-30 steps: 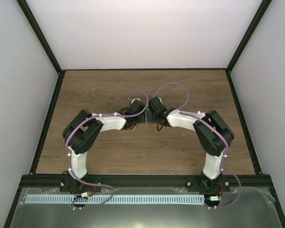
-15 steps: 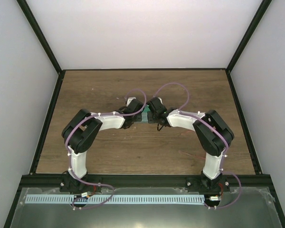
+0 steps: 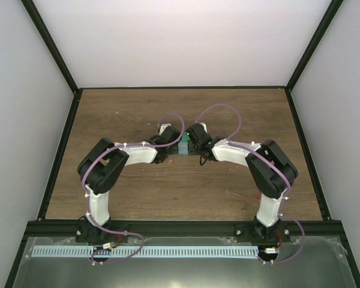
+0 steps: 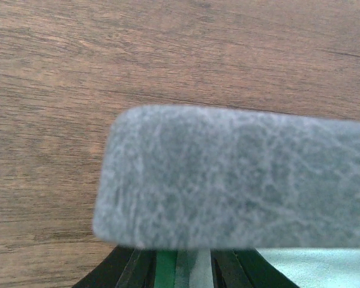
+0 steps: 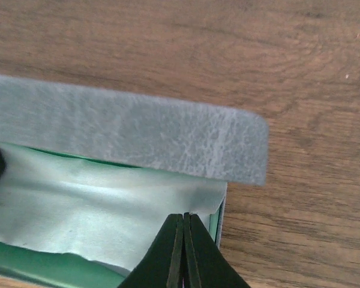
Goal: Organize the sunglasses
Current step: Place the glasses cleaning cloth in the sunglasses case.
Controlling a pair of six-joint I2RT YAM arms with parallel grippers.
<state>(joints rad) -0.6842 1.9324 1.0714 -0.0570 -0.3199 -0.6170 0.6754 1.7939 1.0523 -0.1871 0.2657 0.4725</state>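
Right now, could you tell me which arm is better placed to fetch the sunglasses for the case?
Right, probably. No sunglasses can be seen on the table, but the right pincer is shut with nothing visibly held. The left pincer seems clamped on the case.

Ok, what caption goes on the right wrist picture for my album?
Shut right end effector poised over the pale blue square cloth inside the open blue-grey oblong case.

top view high at near edge, looks down on table [image 3: 138,186]; both wrist views close on same case [image 4: 240,180]
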